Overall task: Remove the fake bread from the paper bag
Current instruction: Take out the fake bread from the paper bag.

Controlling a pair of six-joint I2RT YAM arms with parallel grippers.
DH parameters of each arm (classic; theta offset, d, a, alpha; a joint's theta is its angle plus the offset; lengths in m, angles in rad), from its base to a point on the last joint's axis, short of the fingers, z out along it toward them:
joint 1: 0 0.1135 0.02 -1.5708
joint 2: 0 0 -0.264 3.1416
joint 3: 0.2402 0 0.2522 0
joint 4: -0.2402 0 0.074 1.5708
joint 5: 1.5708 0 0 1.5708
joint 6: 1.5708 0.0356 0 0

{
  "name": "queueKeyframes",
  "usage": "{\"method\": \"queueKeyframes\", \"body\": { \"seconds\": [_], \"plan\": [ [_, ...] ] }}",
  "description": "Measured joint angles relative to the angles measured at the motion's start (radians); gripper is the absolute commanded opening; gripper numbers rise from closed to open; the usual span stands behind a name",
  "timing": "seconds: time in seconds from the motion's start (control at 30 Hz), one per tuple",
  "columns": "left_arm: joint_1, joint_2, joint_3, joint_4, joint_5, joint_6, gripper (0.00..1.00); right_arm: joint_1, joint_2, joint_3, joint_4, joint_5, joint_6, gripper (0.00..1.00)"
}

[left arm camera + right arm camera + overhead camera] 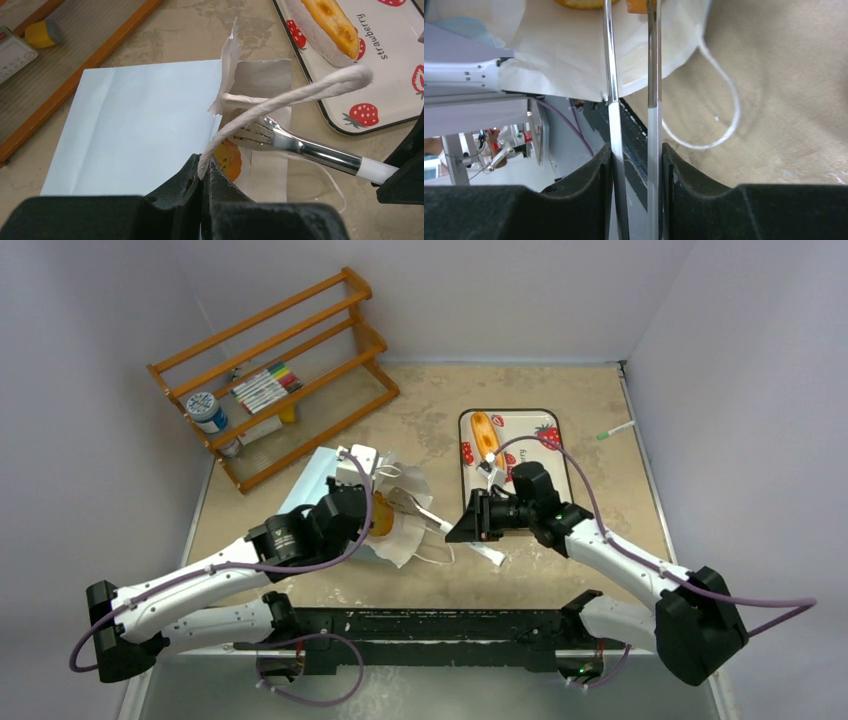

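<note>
The light blue paper bag (310, 475) (145, 125) lies flat on the table, its white mouth facing right. My left gripper (372, 515) (205, 172) is shut on the bag's white string handle (300, 92), holding the mouth up. An orange piece of fake bread (229, 159) (383, 520) sits just inside the mouth. My right gripper (470, 520) (636, 155) is shut on metal tongs (300, 147) (609, 75), whose tips reach the mouth right beside that piece. A long golden loaf (485, 435) (332, 20) lies on the strawberry-print tray (548, 425).
A wooden rack (290, 370) with markers and a blue-lidded jar (205, 410) stands at the back left. A green-tipped pen (615, 430) lies by the right wall. The bag's second string loop (724, 115) trails on the table.
</note>
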Motion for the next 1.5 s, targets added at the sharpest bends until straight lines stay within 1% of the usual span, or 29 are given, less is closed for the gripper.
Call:
{"method": "queueKeyframes", "body": {
  "seconds": [0.13,0.23,0.4,0.53,0.7,0.87,1.0,1.1,1.27,1.5],
  "plan": [
    [0.0,-0.059,-0.032,-0.002,0.005,-0.026,0.0,0.0,0.035,-0.058,0.055,0.019,0.018,0.0],
    [0.0,-0.074,-0.039,-0.003,0.013,-0.03,0.0,0.009,0.078,-0.067,0.05,0.041,0.025,0.04],
    [0.0,-0.085,-0.046,0.0,0.023,-0.033,0.0,0.044,0.017,-0.067,0.037,0.087,0.049,0.17],
    [0.0,-0.12,-0.062,0.006,0.031,-0.034,0.0,0.054,0.0,-0.075,0.052,0.092,0.071,0.25],
    [0.0,-0.111,-0.061,0.011,0.031,-0.034,0.0,0.069,0.069,-0.069,0.086,0.063,0.075,0.28],
    [0.0,-0.017,-0.03,0.015,0.039,-0.024,0.0,0.093,0.193,-0.038,0.089,0.021,0.039,0.3],
    [0.0,0.028,-0.022,0.026,0.047,-0.023,0.0,0.095,0.214,-0.035,0.084,-0.007,0.011,0.35],
    [0.0,0.034,-0.022,0.033,0.055,-0.024,0.0,0.095,0.228,-0.032,0.092,-0.029,-0.003,0.36],
    [0.0,0.033,-0.022,0.038,0.069,-0.026,0.0,0.095,0.311,0.0,0.114,-0.065,-0.018,0.37],
    [0.0,0.016,-0.022,0.045,0.095,-0.034,0.0,0.095,0.36,0.029,0.167,-0.089,-0.024,0.38]
  ]
}}
